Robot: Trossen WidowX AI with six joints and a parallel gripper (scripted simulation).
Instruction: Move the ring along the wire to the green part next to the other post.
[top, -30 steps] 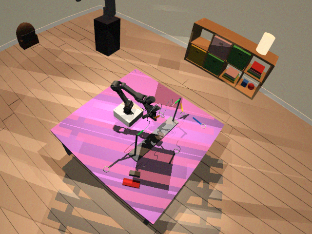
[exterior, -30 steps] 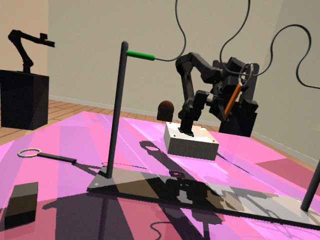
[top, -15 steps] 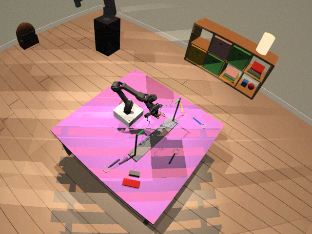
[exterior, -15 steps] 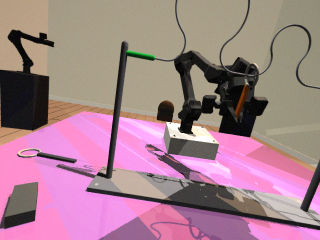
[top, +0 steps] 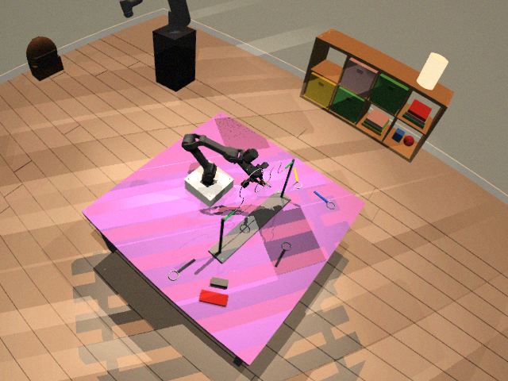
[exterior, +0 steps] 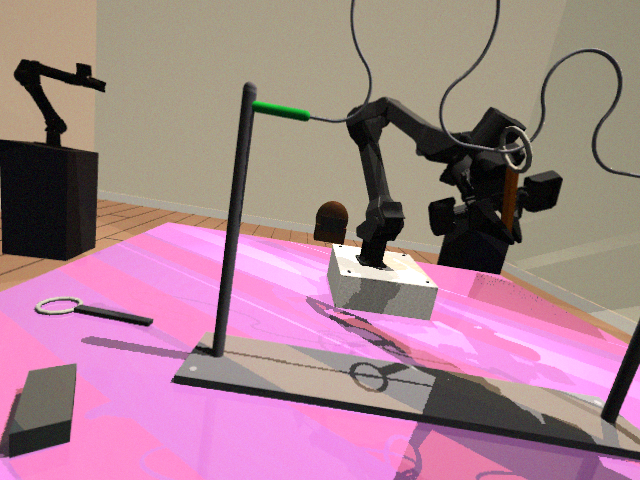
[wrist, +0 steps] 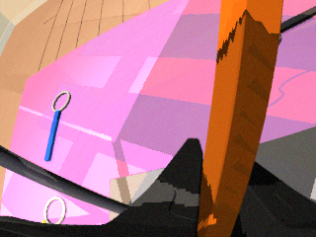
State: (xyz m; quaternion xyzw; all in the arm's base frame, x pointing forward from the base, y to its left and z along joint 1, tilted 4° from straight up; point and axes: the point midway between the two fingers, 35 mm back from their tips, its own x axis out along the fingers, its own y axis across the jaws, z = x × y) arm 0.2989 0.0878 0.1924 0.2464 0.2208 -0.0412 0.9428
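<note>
Closest in the top view, a red block (top: 213,298) lies inside the near-left edge of the desk (top: 246,336) (exterior: 129,279) (wrist: 99,64), with a grey block (top: 219,282) (exterior: 43,405) just beyond it. Farther along that edge, towards the left corner, lies a black-handled ring (top: 186,267) (exterior: 113,314). A dark-handled ring (top: 279,258) rests inside the near-right edge.

The stand's base plate (top: 233,242) (exterior: 310,387) runs slantwise between these edges and the far-right edge. Its nearer post (top: 221,237) (exterior: 235,217) carries a green part (top: 229,215) (exterior: 281,111); the other post (top: 287,178) (exterior: 622,377) has its own green part (top: 289,165).

Between the posts, up in the air, the pincer (top: 261,182) (exterior: 510,232) (wrist: 204,149) is pinching the orange handle (top: 263,182) (exterior: 510,198) (wrist: 242,99). The task's ring (exterior: 528,149) stands above the handle in the exterior view, around the grey wire (top: 241,198) (exterior: 369,77), away from both green parts. Whether it touches the wire, I cannot tell.

A blue-handled ring (top: 321,197) (wrist: 52,135) lies near the right corner, and a yellow-handled ring (top: 296,175) lies by the far-right edge. The arm's white base (top: 197,190) (exterior: 382,299) sits inside the far-left edge.

Past the desk stand a black pedestal (top: 175,59) (exterior: 49,201) and a shelf unit (top: 381,63).
</note>
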